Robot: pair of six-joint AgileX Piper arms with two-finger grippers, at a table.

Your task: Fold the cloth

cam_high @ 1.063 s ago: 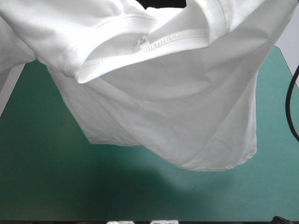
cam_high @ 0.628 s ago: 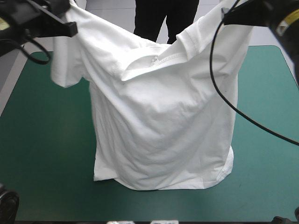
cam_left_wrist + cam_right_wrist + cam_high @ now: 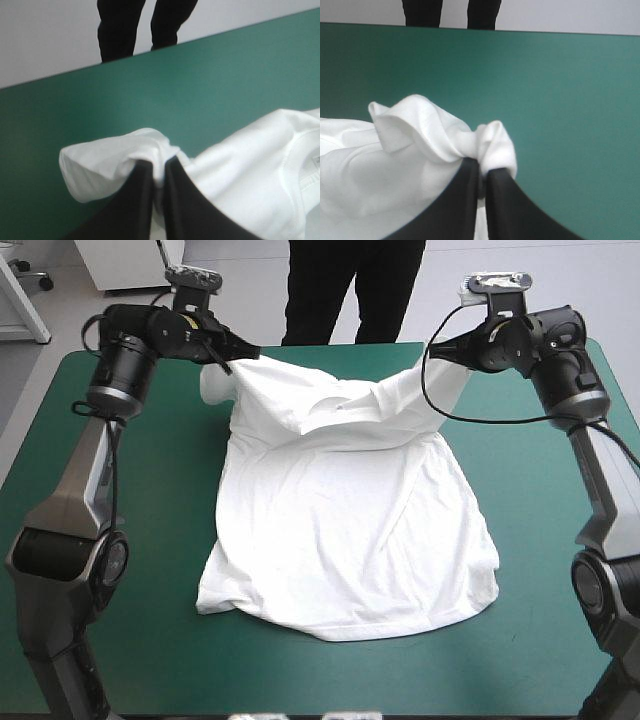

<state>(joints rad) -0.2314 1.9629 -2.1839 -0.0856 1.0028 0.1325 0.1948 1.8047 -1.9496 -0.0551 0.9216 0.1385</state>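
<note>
High view: one white T-shirt (image 3: 345, 530) on the table (image 3: 148, 525), roughly centred between the left and right edges. Collar lies toward the far edge, hem toward the near edge.

Edges and open room:
- The hem stops short of the near edge, with a bare strip of teal-green cover between.
- Wide bare cover lies left and right of the cloth.
- A narrower bare band runs along the far edge behind the shoulders.

Surface: the body of the shirt lies spread with shallow wrinkles, and the hem line curves. Both shoulders are held up off the cover, and the cloth sags between them with the collar opening in the dip.

Left gripper (image 3: 232, 352) is over the far-left part of the table, at the left shoulder. In the left wrist view the black fingers (image 3: 132, 200) are nearly closed, pinching a fold of the shirt. A rolled sleeve bulges just ahead of the tips. The collar seam runs beside the gripper, on the side toward the middle of the table. I cannot tell whether the sleeve touches the cover.

Right gripper (image 3: 432, 352) is over the far-right part of the table, at the right shoulder. In the right wrist view its fingers are likewise nearly closed on a bunched fold, with bare cover ahead up to the far edge.

Count: one T-shirt, two grippers, each clamping cloth.
</note>
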